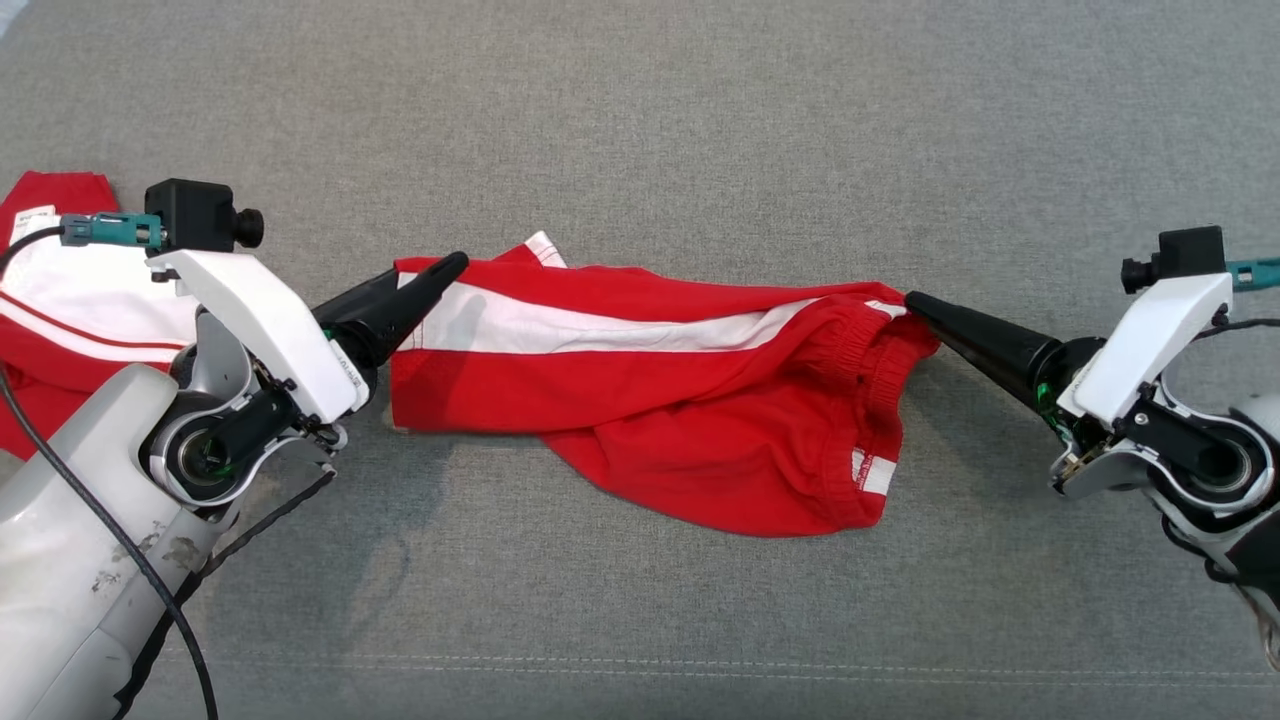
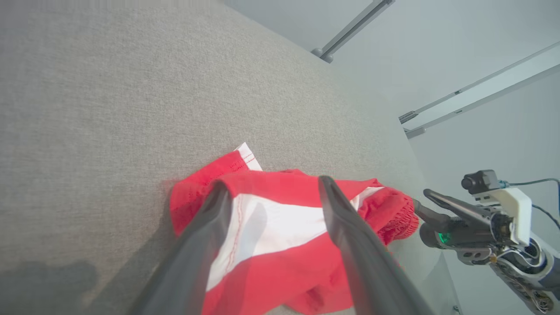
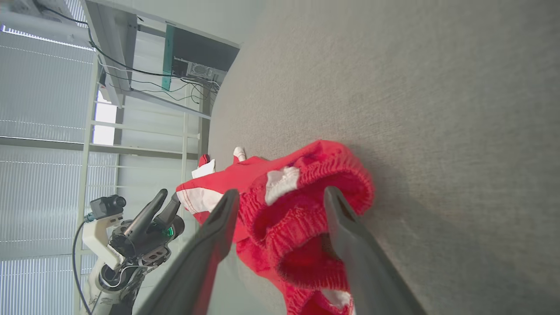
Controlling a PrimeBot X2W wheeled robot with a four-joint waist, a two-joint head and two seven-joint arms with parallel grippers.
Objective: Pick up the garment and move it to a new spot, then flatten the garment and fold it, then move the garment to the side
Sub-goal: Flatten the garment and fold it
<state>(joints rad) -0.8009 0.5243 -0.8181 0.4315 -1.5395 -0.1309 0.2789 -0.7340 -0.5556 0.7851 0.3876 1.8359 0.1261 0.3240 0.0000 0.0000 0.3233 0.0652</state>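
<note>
The garment is a pair of red shorts with a white side stripe, lying stretched left to right on the grey fabric surface. My left gripper is at its left hem end. In the left wrist view the left gripper stands open, its fingers spread over the white stripe. At the elastic waistband end, on the right, is my right gripper. The right wrist view has the right gripper open, with the bunched waistband between its fingers.
A second red and white garment lies at the far left, partly behind my left arm. The grey cushioned surface spreads wide beyond the shorts. A seam runs along its near part. Shelving and cables stand past the surface's edge.
</note>
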